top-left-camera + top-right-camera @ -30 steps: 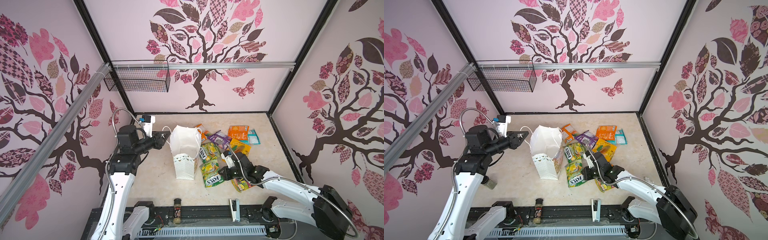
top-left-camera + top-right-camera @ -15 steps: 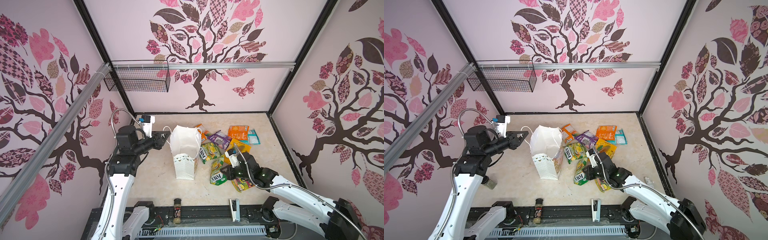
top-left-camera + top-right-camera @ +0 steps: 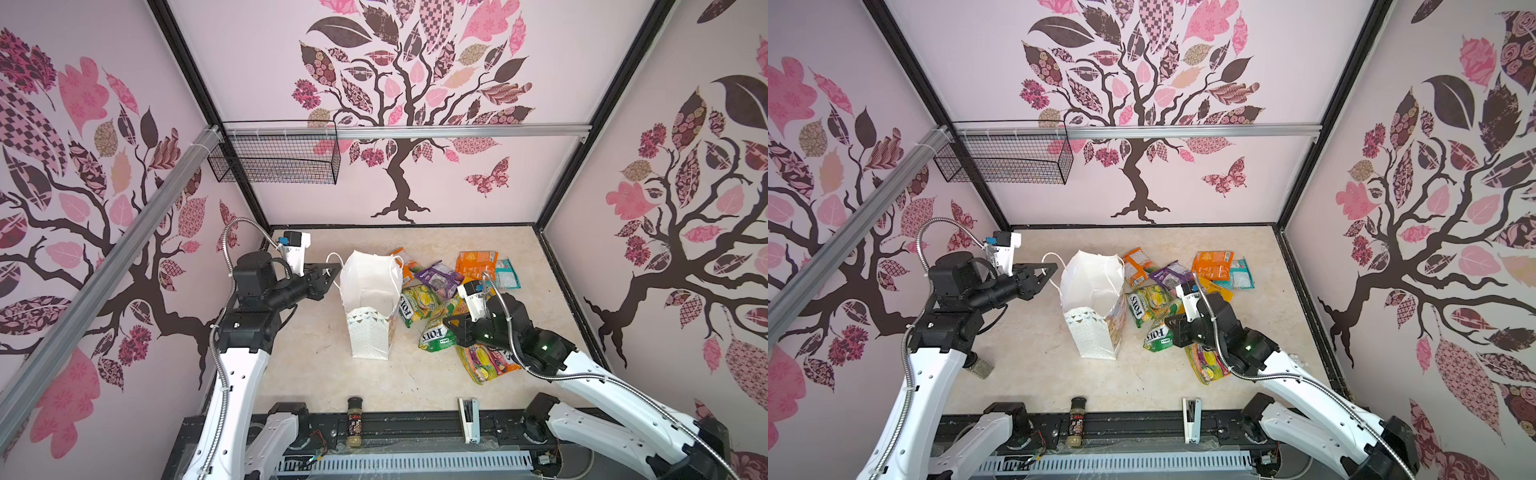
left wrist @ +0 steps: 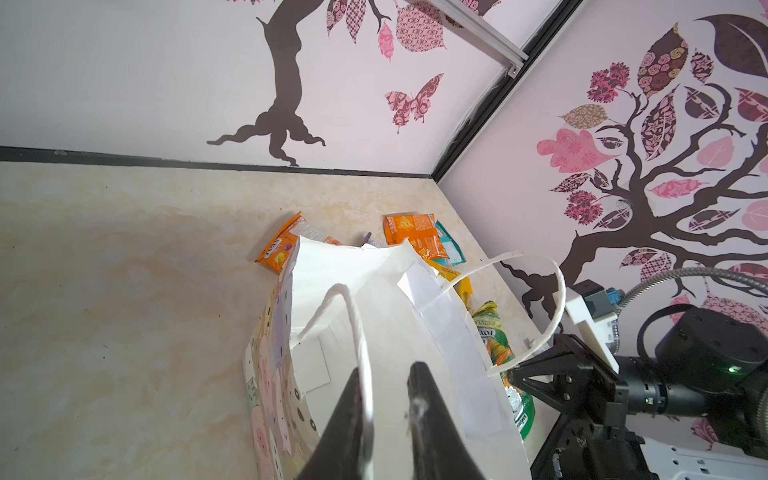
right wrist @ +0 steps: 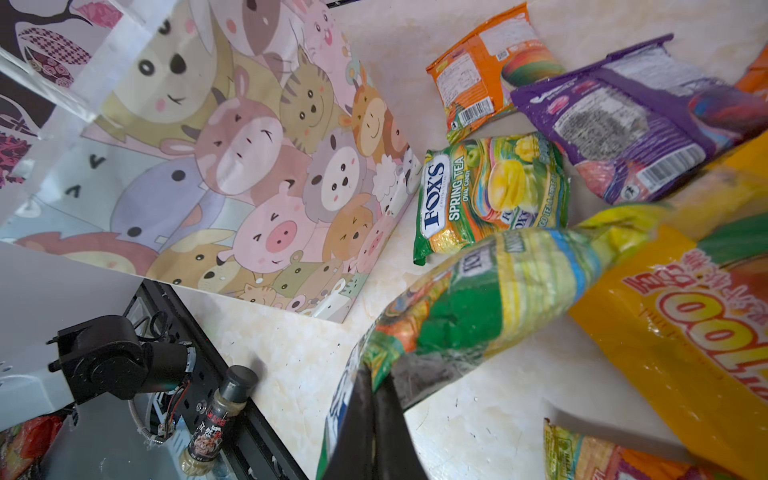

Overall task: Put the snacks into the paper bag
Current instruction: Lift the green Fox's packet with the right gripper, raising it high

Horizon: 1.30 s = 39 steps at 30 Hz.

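The right pincer [image 5: 376,388] is pressed shut on a corner of a green packet [image 5: 478,299], with the other snacks [image 5: 490,187] just beyond its tips and the bag [image 3: 370,332] beside them, while the left pincer [image 4: 386,374], slightly spread, has the bag's cord [image 4: 353,316] running between its jaws.

Top views overhead; wrists close; paper bag [image 3: 368,334] shared.

white dotted paper bag [image 3: 370,336], green FOX'S packet [image 3: 434,334], purple packet [image 3: 440,279], orange packet [image 3: 477,264]
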Each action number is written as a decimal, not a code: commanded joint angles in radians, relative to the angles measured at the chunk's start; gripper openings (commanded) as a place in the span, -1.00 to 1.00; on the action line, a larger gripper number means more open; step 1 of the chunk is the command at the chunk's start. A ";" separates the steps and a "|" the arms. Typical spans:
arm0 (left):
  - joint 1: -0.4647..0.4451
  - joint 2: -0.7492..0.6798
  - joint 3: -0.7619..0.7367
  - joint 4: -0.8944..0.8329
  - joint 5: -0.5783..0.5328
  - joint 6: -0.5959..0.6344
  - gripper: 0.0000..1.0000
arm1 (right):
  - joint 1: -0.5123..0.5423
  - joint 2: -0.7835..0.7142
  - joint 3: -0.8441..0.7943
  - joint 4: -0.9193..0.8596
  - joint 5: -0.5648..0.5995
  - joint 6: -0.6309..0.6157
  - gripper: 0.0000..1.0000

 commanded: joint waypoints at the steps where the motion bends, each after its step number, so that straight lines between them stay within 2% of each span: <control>1: -0.002 -0.019 -0.031 0.007 0.009 0.012 -0.57 | 0.006 0.039 0.117 -0.071 0.038 -0.072 -1.00; 8: -0.002 -0.015 -0.018 0.008 0.014 0.010 -0.57 | 0.006 0.088 0.330 -0.215 0.063 -0.141 -1.00; 19: 0.008 0.005 -0.027 0.040 0.041 -0.014 -0.58 | 0.006 0.143 0.536 -0.312 0.085 -0.193 -1.00; 39: 0.024 -0.005 -0.034 0.051 0.052 -0.017 -0.58 | 0.006 0.289 0.917 -0.377 0.016 -0.238 -1.00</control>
